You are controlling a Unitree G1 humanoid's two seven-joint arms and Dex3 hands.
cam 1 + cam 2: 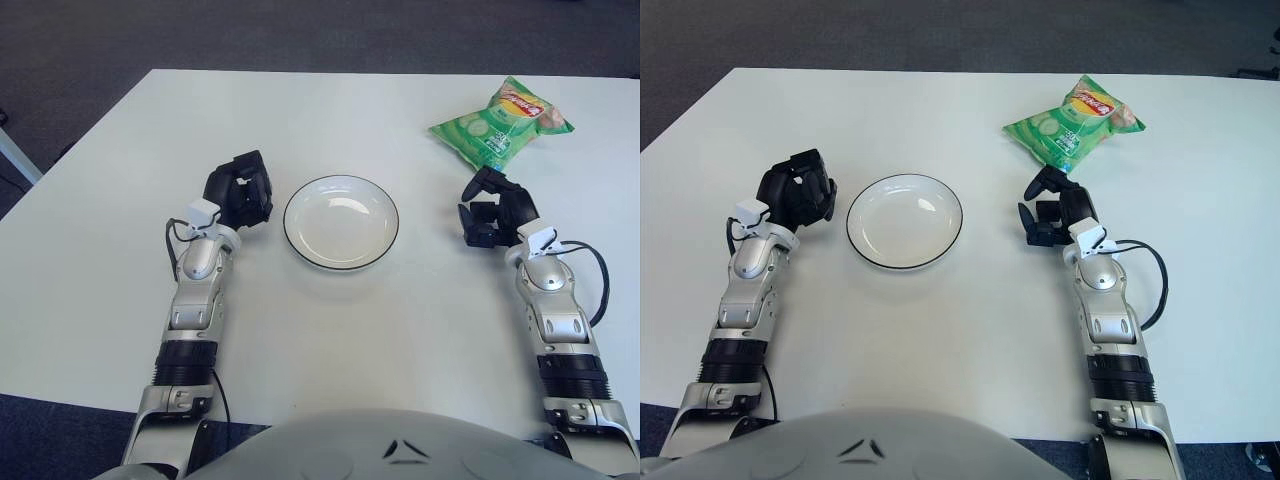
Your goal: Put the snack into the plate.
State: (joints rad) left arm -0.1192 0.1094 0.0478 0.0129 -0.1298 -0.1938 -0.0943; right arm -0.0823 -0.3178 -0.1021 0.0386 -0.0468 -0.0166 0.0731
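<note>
A green snack bag [503,123] lies flat at the far side of the white table [330,330], toward the right. A white plate with a dark rim [341,221] sits at the table's middle and holds nothing. My right hand [492,208] is just below the bag, a short gap from its near edge, fingers curled and holding nothing. My left hand [240,190] shows just left of the plate, fingers curled and holding nothing.
Dark carpet [300,35] lies beyond the table's far edge. The snack bag sits close to the table's far edge.
</note>
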